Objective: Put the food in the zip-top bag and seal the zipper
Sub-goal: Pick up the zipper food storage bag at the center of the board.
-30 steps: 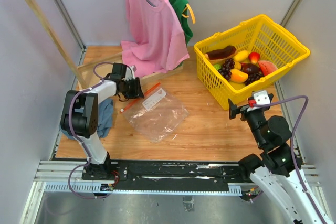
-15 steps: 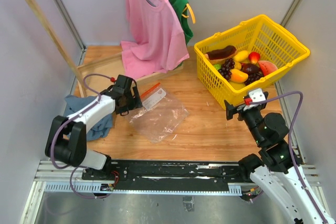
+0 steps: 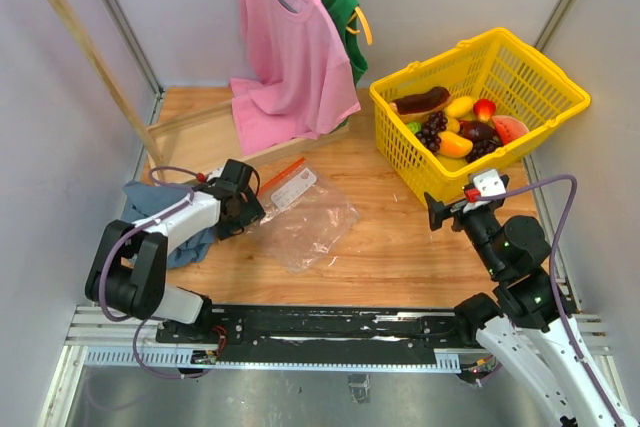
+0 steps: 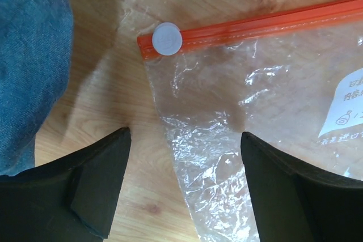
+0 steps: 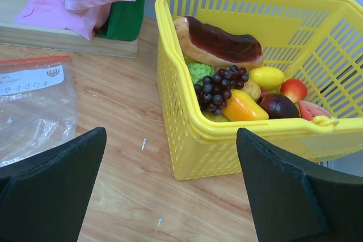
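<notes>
The clear zip-top bag (image 3: 305,215) lies flat on the wooden table. Its red-orange zipper (image 4: 255,24) runs along the far edge, with the white tab (image 4: 167,38) at the left end. My left gripper (image 3: 250,211) hovers open over the bag's left corner (image 4: 184,157), nothing between its fingers. The food sits in the yellow basket (image 3: 540,97): purple grapes (image 5: 221,86), an orange-yellow piece (image 5: 245,106), a green piece (image 5: 199,71), a dark red piece (image 5: 218,41) and a watermelon slice (image 5: 312,109). My right gripper (image 3: 450,207) stands open and empty in front of the basket (image 5: 170,162).
A blue cloth (image 3: 190,225) lies left of the bag, under my left arm. A pink shirt (image 3: 290,47) and a green garment hang from the wooden rack (image 3: 90,37) at the back. The basket's near wall (image 5: 238,140) faces my right gripper.
My left gripper has opened wide and pulled back toward the near left, now low over the bag's left corner. The right gripper has drifted slightly left.
</notes>
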